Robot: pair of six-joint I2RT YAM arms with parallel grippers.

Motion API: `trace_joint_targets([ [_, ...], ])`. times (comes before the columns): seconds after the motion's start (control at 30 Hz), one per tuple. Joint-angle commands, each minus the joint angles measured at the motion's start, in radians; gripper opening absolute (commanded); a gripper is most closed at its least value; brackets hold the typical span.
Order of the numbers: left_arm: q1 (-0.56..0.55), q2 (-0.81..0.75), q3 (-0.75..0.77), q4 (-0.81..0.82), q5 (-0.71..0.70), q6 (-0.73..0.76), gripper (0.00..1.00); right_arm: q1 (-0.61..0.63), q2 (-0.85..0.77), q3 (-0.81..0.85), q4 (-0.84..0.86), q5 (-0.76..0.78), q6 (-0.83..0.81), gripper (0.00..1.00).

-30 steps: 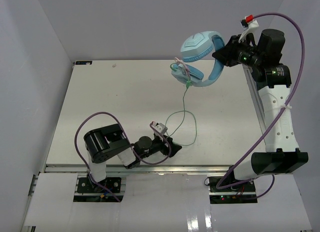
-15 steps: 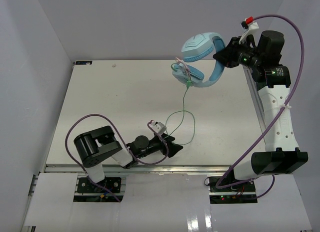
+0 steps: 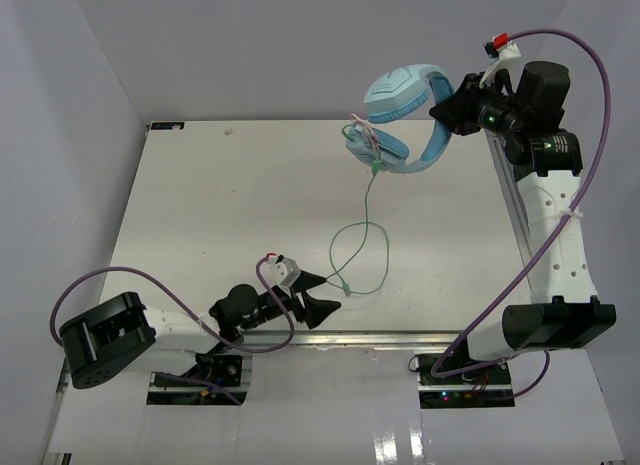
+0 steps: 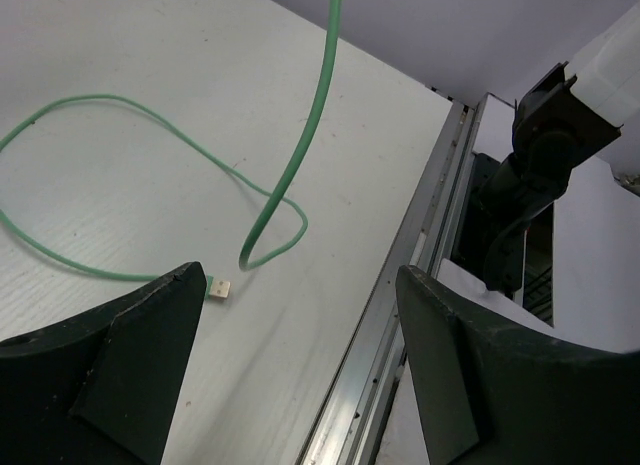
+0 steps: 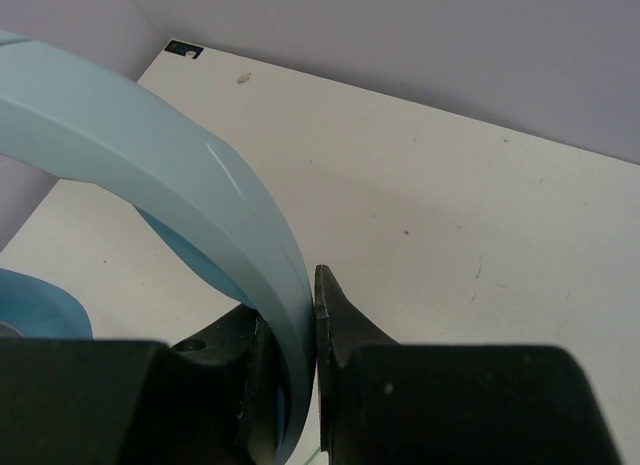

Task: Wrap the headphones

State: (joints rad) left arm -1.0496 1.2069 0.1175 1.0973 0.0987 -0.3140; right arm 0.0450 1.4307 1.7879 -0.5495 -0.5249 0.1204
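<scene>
Down at the left, the left gripper (image 3: 322,295) lies low over the near edge of the white table (image 3: 200,205), its black jaws spread wide with nothing between them. In its wrist view, the left gripper (image 4: 300,285) straddles bare tabletop, and the small plug (image 4: 218,288) lies flat just beside one finger, its metal tip aimed across the gap.

Moving right, the thin pale green cable (image 3: 365,235) leaves the plug (image 3: 343,285), curls into a loose loop on the table and then climbs away toward the far side.

Up there are the light blue over-ear headphones (image 3: 400,95), held in the air over the far right corner. Both padded cups sit to the left, one above the other in the overhead view, with the curved headband bowing right. The cable drops from the lower cup, running far to near.

At the far right, the right gripper (image 3: 447,110) is clamped on the crown of the headband. Its wrist view shows the right gripper (image 5: 295,325) with both black fingers pressed tight against the pale blue band.
</scene>
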Motion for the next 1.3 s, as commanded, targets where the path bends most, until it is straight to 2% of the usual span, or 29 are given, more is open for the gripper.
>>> trace_joint_targets([
  [0.0,-0.004,-0.014,-0.025,0.014,-0.016,-0.002,0.88,-0.009,-0.038,0.011,0.077,-0.014,0.049,0.08],
  [0.27,-0.004,0.202,0.027,0.242,-0.001,-0.023,0.86,-0.013,-0.048,-0.01,0.082,-0.032,0.055,0.08],
  [0.6,-0.004,0.417,0.181,0.367,-0.02,-0.066,0.78,-0.014,-0.056,-0.028,0.083,-0.049,0.061,0.08],
  [0.7,-0.004,0.453,0.222,0.376,0.012,-0.075,0.61,-0.014,-0.056,-0.033,0.085,-0.051,0.061,0.08],
  [0.83,-0.004,0.467,0.225,0.406,0.038,-0.092,0.23,-0.014,-0.059,-0.039,0.085,-0.052,0.061,0.08],
  [0.9,-0.004,0.444,0.211,0.387,0.036,-0.087,0.03,-0.016,-0.061,-0.042,0.083,-0.052,0.055,0.08],
  [0.93,-0.004,0.43,0.204,0.374,0.034,-0.078,0.0,-0.019,-0.062,-0.044,0.083,-0.055,0.055,0.08],
  [1.03,-0.002,0.326,0.155,0.279,0.009,-0.035,0.0,-0.026,-0.07,-0.059,0.082,-0.1,0.044,0.08],
  [1.27,0.046,-0.039,0.18,-0.267,0.005,0.151,0.0,-0.028,-0.117,-0.156,0.08,-0.411,-0.094,0.08],
])
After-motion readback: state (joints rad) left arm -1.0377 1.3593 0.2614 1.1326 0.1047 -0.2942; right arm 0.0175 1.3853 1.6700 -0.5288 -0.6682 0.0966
